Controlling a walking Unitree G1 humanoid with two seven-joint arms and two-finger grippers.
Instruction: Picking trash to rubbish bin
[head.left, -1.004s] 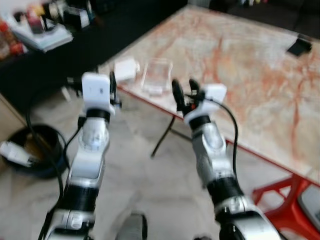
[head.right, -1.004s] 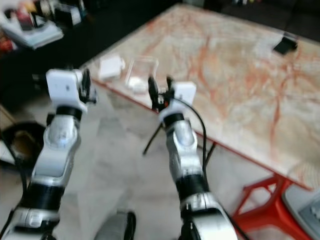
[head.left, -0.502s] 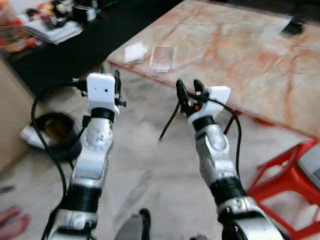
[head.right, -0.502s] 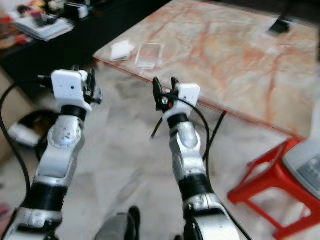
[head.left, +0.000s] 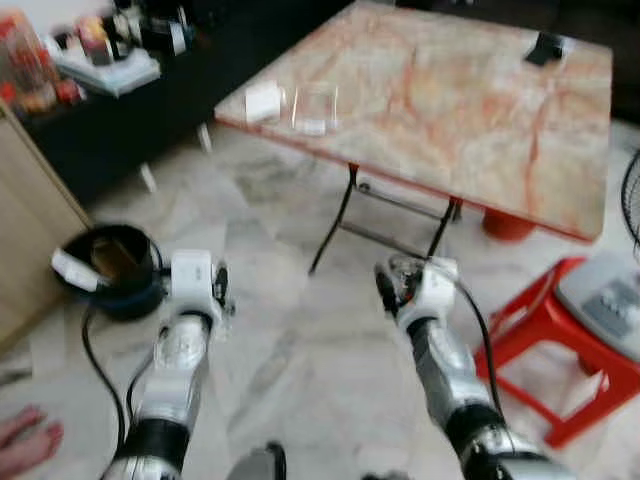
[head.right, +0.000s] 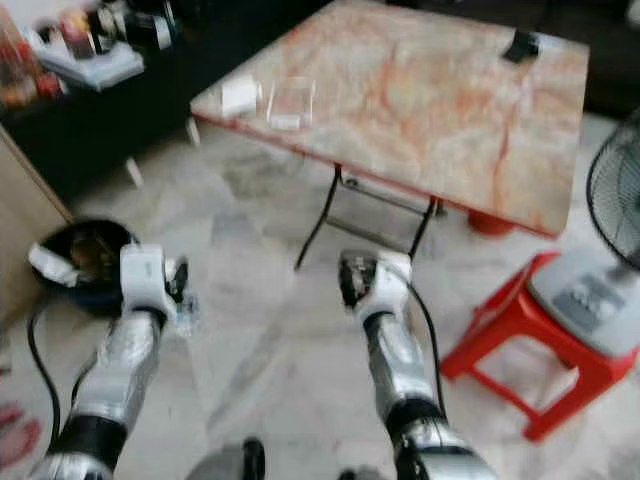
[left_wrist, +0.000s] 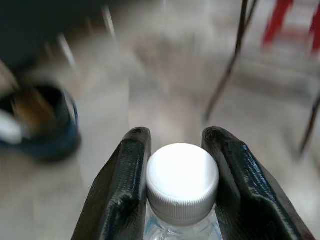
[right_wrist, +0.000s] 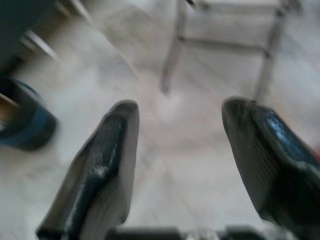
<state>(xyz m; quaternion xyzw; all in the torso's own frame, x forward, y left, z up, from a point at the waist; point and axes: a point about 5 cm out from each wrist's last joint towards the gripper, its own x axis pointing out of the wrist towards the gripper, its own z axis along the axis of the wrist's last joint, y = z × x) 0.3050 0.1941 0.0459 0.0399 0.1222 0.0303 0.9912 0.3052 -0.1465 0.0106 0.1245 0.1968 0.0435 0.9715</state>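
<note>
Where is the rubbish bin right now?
The dark round rubbish bin stands on the floor to the robot's left, just ahead of the left gripper, which is shut on a white-capped bottle.

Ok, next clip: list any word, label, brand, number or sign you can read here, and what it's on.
None can be read.
Bottle held in the left end effector: plain white cap, no print showing.
Items on the dark counter: colours of packaging show, but too blurred to read.
White pieces on the marble table: no legible marks.
Fan base on the red stool: panel markings too small to read.
</note>
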